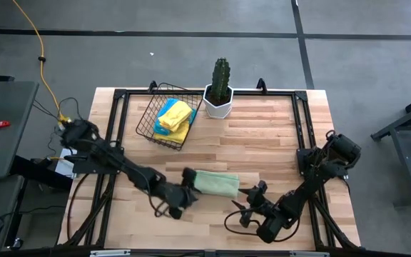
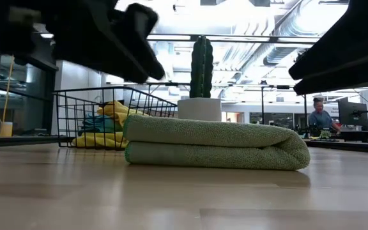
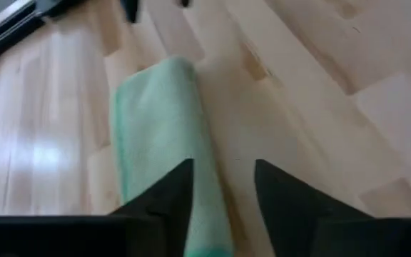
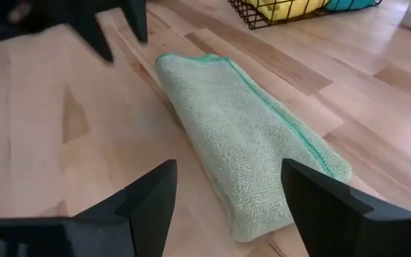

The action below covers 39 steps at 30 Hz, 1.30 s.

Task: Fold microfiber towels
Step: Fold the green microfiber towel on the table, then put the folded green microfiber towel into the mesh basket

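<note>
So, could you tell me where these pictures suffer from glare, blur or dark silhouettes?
Low view: bright ceiling lights behind turn both arms into black shapes, while the folded green towel stays clear. Left wrist view: soft overall, with a glare patch on the table beside the towel. Right wrist view: the right pincer fingers are dark and blurred close up. High view: even light.

High view: overhead, looking down at a slant, far enough to take in the whole worktop [image 1: 262, 143]. Low view: at worktop height, level, facing the room behind, close to the folded green towel [image 2: 213, 145]. Each wrist view looks forward past its own fingers [image 3: 166, 196] [image 4: 145, 196], close to the wood. All four share the towel, lying just ahead of both fingertip pairs.
</note>
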Each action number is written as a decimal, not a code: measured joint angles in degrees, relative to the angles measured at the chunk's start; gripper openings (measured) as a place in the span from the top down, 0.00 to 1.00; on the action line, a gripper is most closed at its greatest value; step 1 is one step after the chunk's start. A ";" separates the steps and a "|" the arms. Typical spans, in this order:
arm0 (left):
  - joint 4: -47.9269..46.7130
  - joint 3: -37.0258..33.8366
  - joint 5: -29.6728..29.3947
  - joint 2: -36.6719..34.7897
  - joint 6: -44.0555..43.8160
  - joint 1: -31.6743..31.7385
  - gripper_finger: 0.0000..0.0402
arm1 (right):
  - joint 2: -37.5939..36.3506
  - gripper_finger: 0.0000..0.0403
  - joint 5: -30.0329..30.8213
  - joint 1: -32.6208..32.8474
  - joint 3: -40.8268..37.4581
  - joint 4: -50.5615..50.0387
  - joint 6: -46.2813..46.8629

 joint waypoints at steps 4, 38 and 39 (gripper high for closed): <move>-4.05 6.19 -3.74 7.78 3.61 -0.66 0.52 | 0.00 0.40 -0.06 -0.47 0.00 0.00 -0.16; -28.09 12.80 -6.42 9.97 -0.04 9.56 0.98 | 0.02 0.40 -0.02 -0.83 0.00 2.76 -0.28; -30.34 12.86 -6.34 7.09 -1.32 9.67 0.98 | 0.02 0.40 -0.04 -0.82 0.00 2.82 -0.91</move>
